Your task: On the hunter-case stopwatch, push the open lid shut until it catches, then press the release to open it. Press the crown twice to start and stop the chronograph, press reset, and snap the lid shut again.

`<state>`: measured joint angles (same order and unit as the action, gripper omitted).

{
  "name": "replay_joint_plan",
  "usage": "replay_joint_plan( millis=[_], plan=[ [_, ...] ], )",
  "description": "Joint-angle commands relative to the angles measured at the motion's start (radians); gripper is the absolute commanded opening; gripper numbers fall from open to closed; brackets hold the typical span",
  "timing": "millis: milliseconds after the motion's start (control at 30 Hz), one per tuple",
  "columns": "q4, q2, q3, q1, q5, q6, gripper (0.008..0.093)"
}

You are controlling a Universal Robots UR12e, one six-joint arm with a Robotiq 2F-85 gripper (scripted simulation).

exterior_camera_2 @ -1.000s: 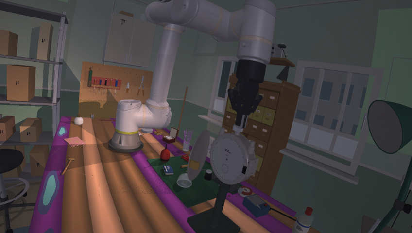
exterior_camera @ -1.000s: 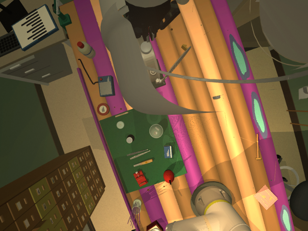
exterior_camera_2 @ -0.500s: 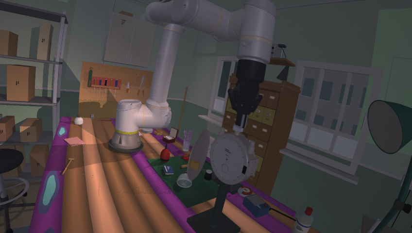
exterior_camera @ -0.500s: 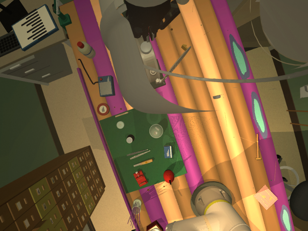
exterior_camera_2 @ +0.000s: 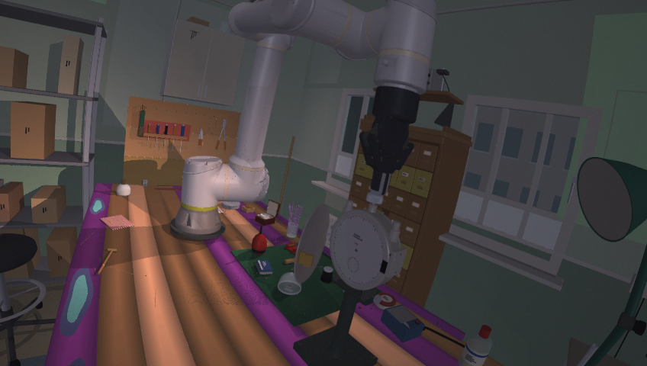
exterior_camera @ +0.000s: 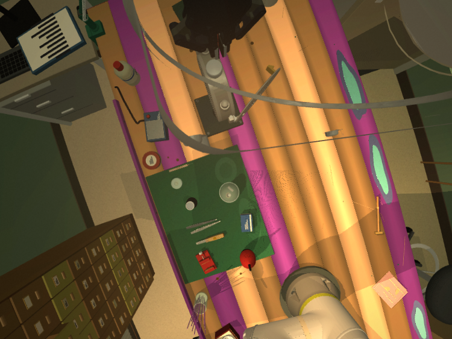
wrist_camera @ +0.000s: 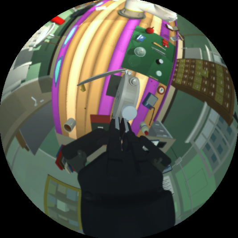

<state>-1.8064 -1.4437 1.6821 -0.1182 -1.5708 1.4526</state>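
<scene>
The lid [exterior_camera_2: 311, 243] stands swung open to the left of the stopwatch's white dial [exterior_camera_2: 361, 252], hinged at the case's left side. The stopwatch [wrist_camera: 127, 93] is held upright on a dark post stand [exterior_camera_2: 337, 338] at the near end of the bench. My gripper [exterior_camera_2: 377, 190] hangs straight down over the top of the case, closed and holding nothing, with its fingertips just above the round crown [wrist_camera: 128, 112]. A second round button [wrist_camera: 133, 81] shows on the case rim farther along. From above, my gripper [exterior_camera: 216, 51] covers part of the case.
A green mat [exterior_camera: 209, 212] lies on the striped bench behind the stand, carrying a glass dish [exterior_camera: 229, 192], a blue box, tweezers and a red bulb [exterior_camera: 247, 258]. A blue device [exterior_camera_2: 402, 322] and a bottle [exterior_camera_2: 476, 347] sit right of the stand. The arm's base [exterior_camera_2: 200, 206] stands farther back.
</scene>
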Motion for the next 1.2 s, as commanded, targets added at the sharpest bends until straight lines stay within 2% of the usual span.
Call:
replay_joint_plan(
  millis=[0,267,833,967,1167],
  plan=[
    [0.005,-0.002,-0.005,0.0,0.0,0.0,0.014],
    [0.041,-0.009,-0.036,0.0,0.0,0.0,0.014],
    [0.054,-0.012,-0.047,0.0,0.0,0.0,0.014],
    [0.099,-0.019,-0.086,0.0,0.0,0.0,0.014],
    [0.197,-0.027,-0.177,0.0,0.0,0.0,0.014]
  ],
)
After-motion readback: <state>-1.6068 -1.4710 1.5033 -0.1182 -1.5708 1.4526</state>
